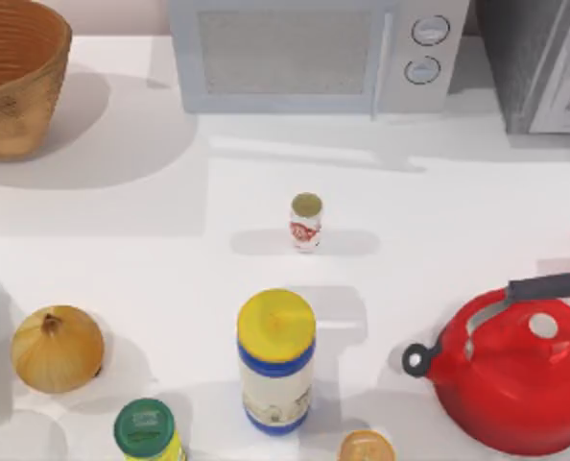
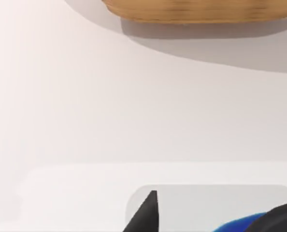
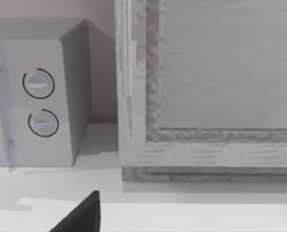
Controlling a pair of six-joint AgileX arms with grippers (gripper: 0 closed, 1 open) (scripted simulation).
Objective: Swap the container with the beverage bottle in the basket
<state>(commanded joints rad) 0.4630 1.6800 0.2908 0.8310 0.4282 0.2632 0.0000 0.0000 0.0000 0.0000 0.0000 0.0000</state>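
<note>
Here the left pincer [image 2: 155,212] shows in the left wrist view as one dark fingertip low over bare white bench [image 2: 85,121], with a blue patch beside it; whether it is open or closed I cannot tell, and nothing is seen in its hold. Beyond it, farther along the bench, lies the lower wall of the basket [image 2: 196,12]. The right pincer [image 3: 83,215] shows likewise as a single dark tip in the right wrist view, its spread also impossible to tell, facing the microwave [image 3: 42,96] with its two round dials and a grey appliance [image 3: 206,87] beside that.

From above, the basket [image 1: 11,82] sits at the far left corner of the bench [image 1: 122,221]. The beverage bottle [image 1: 306,222] stands upright near the middle, well apart from the basket. Nearer the front edge stands a yellow-lidded jar [image 1: 276,360], with a green-lidded jar [image 1: 146,430] and an onion [image 1: 57,348] to its left, a small tan lid [image 1: 366,448] just right of it, and a red kettle [image 1: 515,370] at the right side.
</note>
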